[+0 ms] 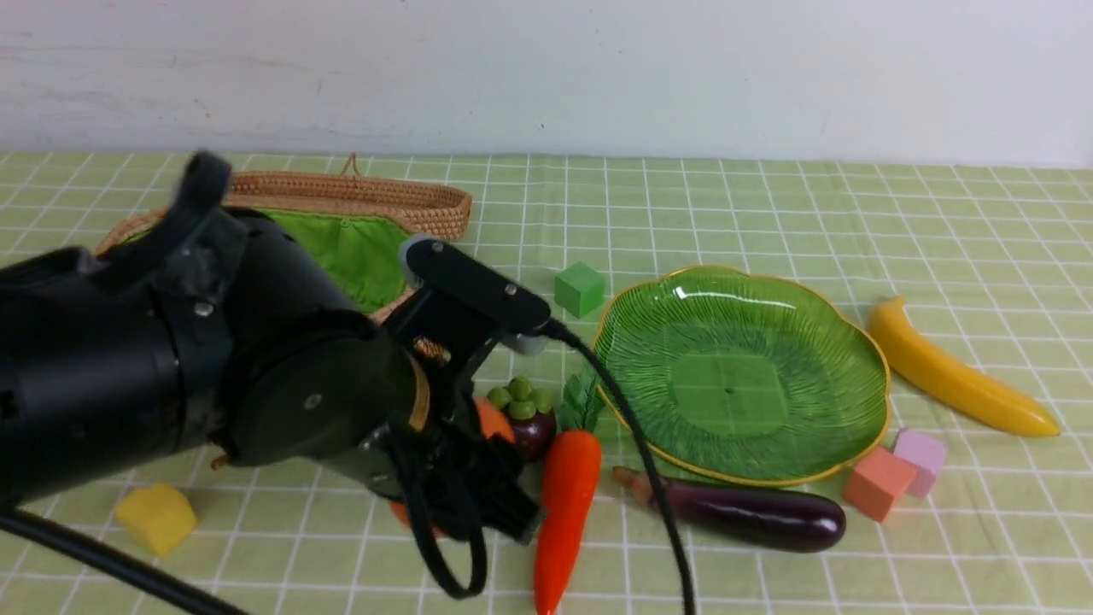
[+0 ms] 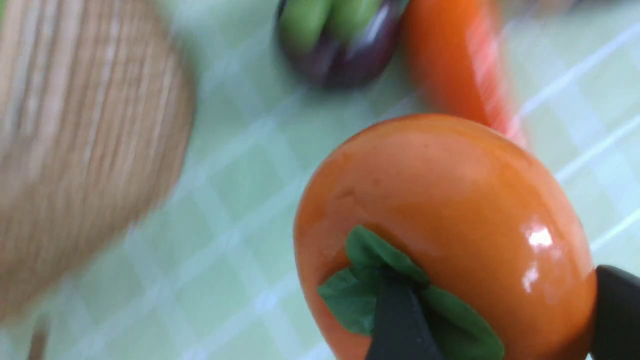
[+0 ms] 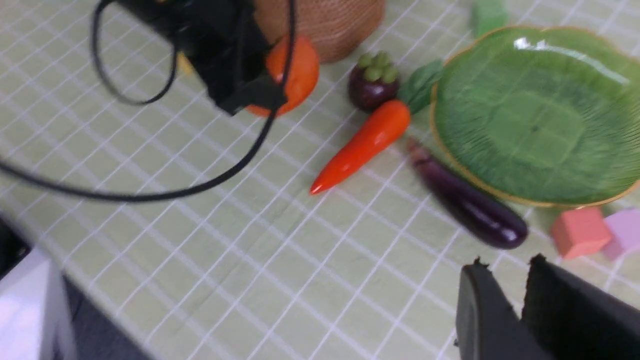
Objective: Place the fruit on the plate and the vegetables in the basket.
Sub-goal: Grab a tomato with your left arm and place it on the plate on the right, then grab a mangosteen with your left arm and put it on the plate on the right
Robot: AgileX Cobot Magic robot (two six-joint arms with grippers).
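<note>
My left gripper (image 1: 465,478) is shut on the round orange persimmon (image 2: 440,210). One finger (image 2: 400,320) lies across its green calyx and the other presses its far side. It hangs near the basket (image 1: 359,201), left of the mangosteen (image 1: 525,414) and the carrot (image 1: 564,512). The eggplant (image 1: 751,512) lies along the front rim of the green plate (image 1: 741,376), which holds nothing. The banana (image 1: 952,369) lies right of the plate. My right gripper (image 3: 507,262) hovers over the cloth near the eggplant (image 3: 470,205), its tips slightly apart with nothing between them.
A green cube (image 1: 580,289) sits off the plate's back left. A salmon cube (image 1: 877,483) and a lilac cube (image 1: 920,457) sit at the plate's front right. A yellow cube (image 1: 156,517) is at the front left. My left arm's cable loops over the carrot area.
</note>
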